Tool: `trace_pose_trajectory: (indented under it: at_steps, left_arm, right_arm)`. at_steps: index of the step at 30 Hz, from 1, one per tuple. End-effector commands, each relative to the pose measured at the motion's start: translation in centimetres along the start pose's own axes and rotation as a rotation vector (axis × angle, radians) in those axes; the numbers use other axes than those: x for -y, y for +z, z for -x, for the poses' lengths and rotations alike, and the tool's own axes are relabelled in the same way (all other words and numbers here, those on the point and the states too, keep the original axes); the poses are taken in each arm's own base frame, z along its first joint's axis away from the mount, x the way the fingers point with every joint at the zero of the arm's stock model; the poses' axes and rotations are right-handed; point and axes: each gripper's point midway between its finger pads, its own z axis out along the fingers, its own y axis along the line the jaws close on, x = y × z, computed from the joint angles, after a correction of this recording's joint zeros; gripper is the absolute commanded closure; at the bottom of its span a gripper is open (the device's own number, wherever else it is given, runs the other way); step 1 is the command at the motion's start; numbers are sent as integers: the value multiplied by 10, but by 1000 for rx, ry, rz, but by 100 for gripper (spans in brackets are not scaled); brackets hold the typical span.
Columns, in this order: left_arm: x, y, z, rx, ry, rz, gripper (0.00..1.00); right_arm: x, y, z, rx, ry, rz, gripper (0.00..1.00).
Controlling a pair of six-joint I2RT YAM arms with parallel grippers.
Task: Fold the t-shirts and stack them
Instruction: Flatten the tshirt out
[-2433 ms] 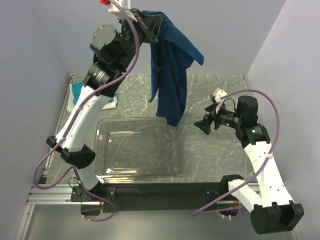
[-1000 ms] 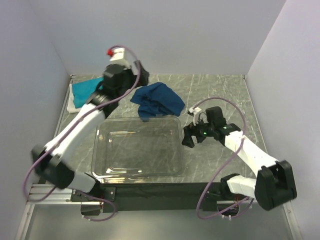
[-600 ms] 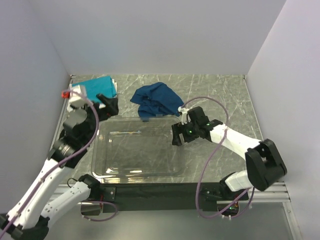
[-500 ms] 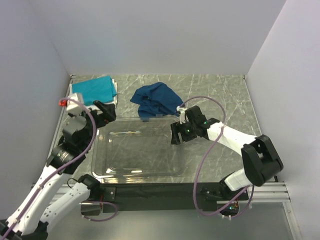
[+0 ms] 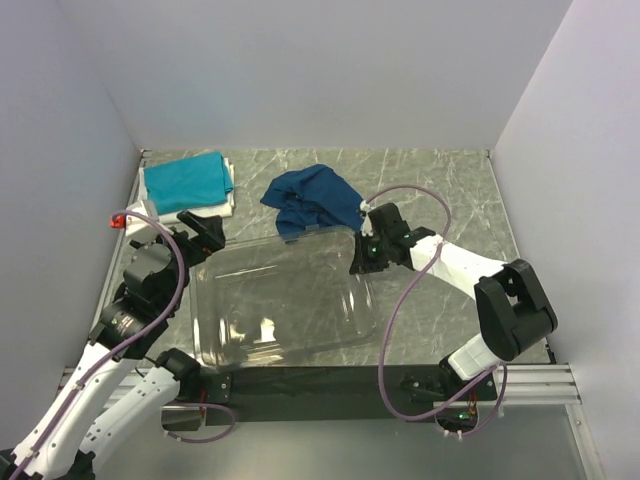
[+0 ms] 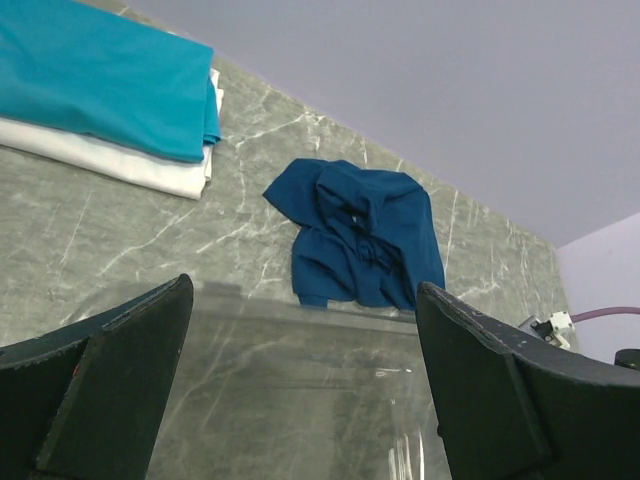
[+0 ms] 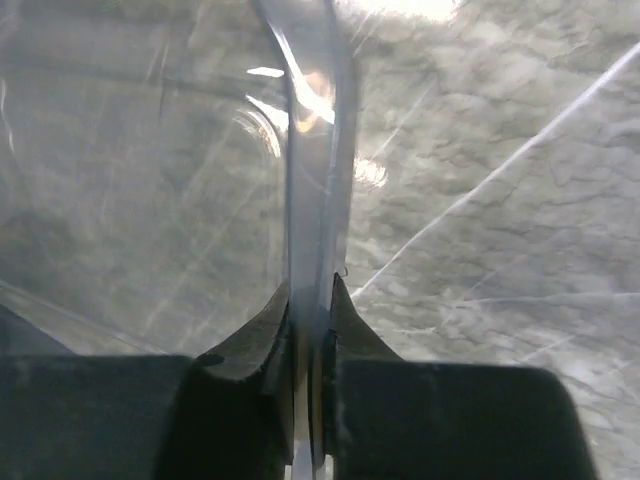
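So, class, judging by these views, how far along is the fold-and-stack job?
Done: teal tee lies folded on the white tee. In hand: right claw pinches the clear bin's rim; left claw is open, holding nothing. Left: the navy tee lies crumpled beyond the bin, unfolded and unstacked.

A grey marble-patterned table [image 5: 450, 185], crossed by thin white veins, fills the middle of the overhead view. Three plain walls close it in. The back wall [image 5: 320, 70] is pale lavender-grey, the left wall [image 5: 50, 150] is a little darker, and the right wall [image 5: 585, 150] is lighter. A black strip [image 5: 320, 382] runs along the table's near edge, with a silver metal rail [image 5: 560, 378] beside it. Below these lies a dull grey surface [image 5: 320, 450], either floor or panel. The light is soft and even, leaving only faint shadows on the stone.
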Motion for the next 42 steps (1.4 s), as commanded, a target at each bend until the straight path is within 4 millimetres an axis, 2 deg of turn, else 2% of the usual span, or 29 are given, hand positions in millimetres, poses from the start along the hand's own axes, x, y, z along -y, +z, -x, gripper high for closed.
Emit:
trace_pose_trajectory:
  at_steps: [1,3,4,6,8,9,11,12,15,16,18,19,24,25,30,33,37,42]
  left_arm:
    - [7,-5,26,67,-36,-7,1]
    - [8,-7,29,77,-42,-14,1]
    - [10,-9,33,84,-45,-21,1]
    - [12,-11,39,99,-49,-30,1]
    - [13,-13,43,110,-40,-37,1]
    - [14,-14,45,115,-39,-39,1]
    - [14,-13,46,116,-25,-37,1]
    - [14,-13,46,117,-25,-37,1]
    - [14,-11,43,110,-16,-40,1]
    - [15,-10,43,112,-19,-45,1]
    - [15,-8,38,103,-14,-48,1]
    - [15,-7,36,101,-13,-50,1]
    - [23,-1,34,96,-1,-71,1]
    - [24,1,32,87,10,-72,1]
    - [28,5,30,76,27,-84,1]
    - [29,5,27,70,24,-89,1]
    - [28,6,24,62,17,-94,0]
    - [28,8,18,46,22,-94,1]
  right_arm:
    - [-14,-9,12,21,-78,74,100]
    - [-6,-19,23,45,-39,85,100]
    - [-10,-28,29,61,-27,121,100]
    - [2,-43,40,101,10,132,100]
    - [1,-63,49,149,18,177,100]
    - [11,-73,55,181,41,172,100]
    - [13,-94,60,238,38,186,100]
    - [25,-109,65,284,62,170,100]
    - [44,-132,66,346,113,135,100]
    - [65,-142,69,386,178,90,100]
    - [83,-160,74,462,240,33,100]
    - [99,-171,76,509,307,-5,100]
    - [136,-203,81,678,501,-187,100]
    - [147,-208,81,708,573,-241,100]
    - [175,-223,78,790,774,-314,100]
    - [194,-224,71,826,941,-338,100]
    - [212,-216,61,833,1042,-355,100]
    - [236,-218,65,897,1148,-405,100]
